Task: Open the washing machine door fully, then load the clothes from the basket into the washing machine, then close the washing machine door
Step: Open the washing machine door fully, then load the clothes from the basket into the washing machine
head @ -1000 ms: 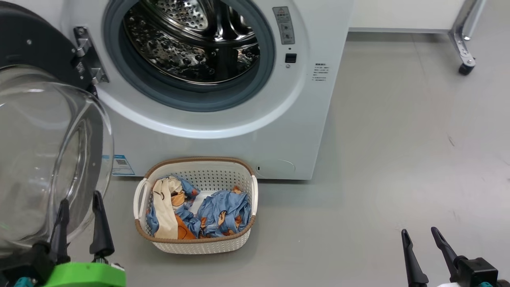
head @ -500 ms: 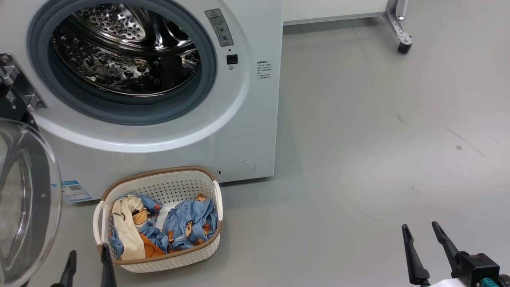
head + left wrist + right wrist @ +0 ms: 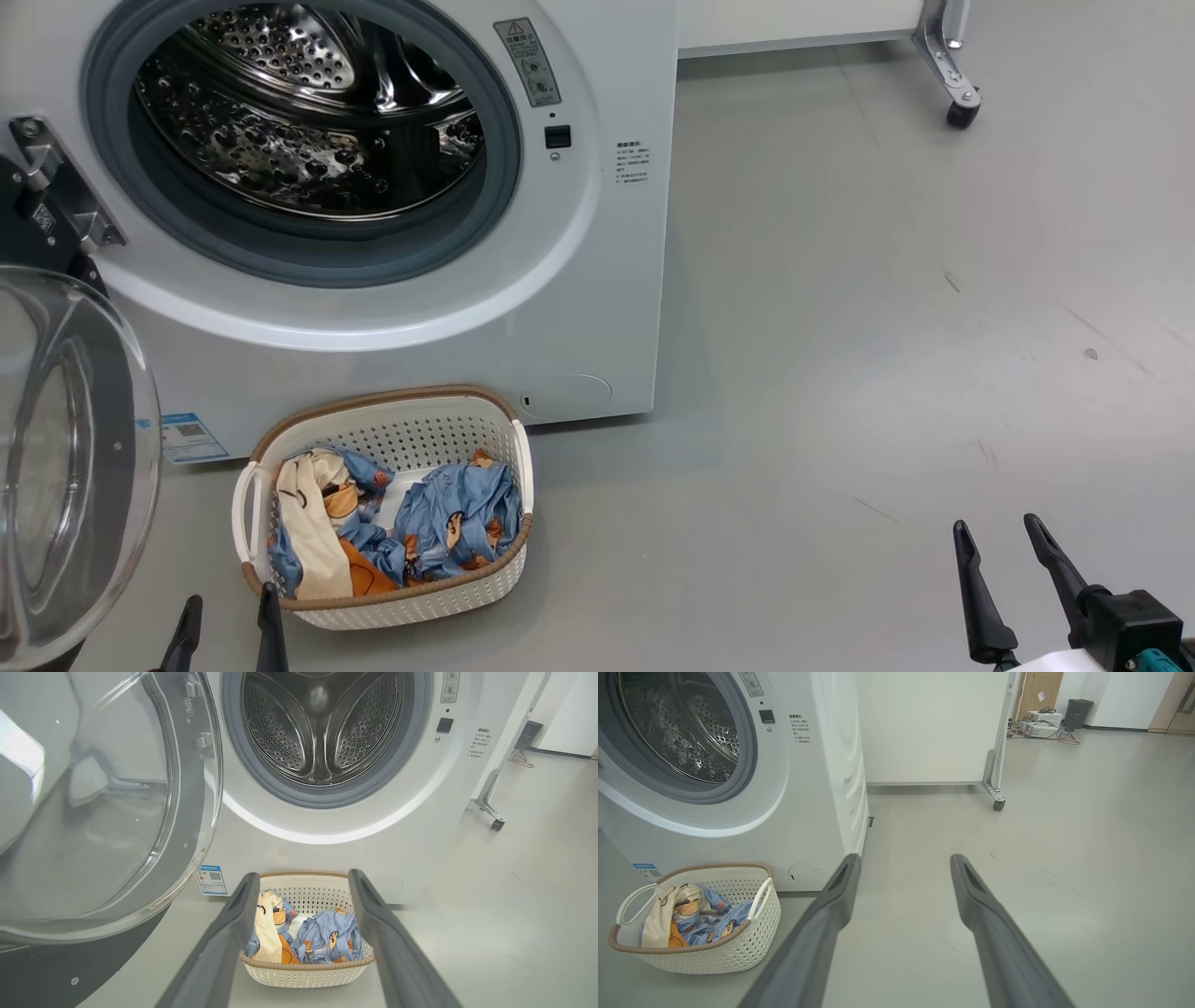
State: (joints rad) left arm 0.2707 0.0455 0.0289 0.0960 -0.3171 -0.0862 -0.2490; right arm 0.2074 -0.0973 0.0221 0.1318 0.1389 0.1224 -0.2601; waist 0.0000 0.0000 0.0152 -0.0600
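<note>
Poised with left pincer (image 3: 231, 597) and right pincer (image 3: 995, 525) spread empty, clothes (image 3: 448, 518) heaped in the basket (image 3: 383, 398) on the floor (image 3: 840, 373) before the washing machine (image 3: 597, 280). Could snag the basket rim or strike the open door (image 3: 84, 485) alongside.

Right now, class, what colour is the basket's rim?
Brown, woven-look. The basket shows best in the left wrist view.
</note>
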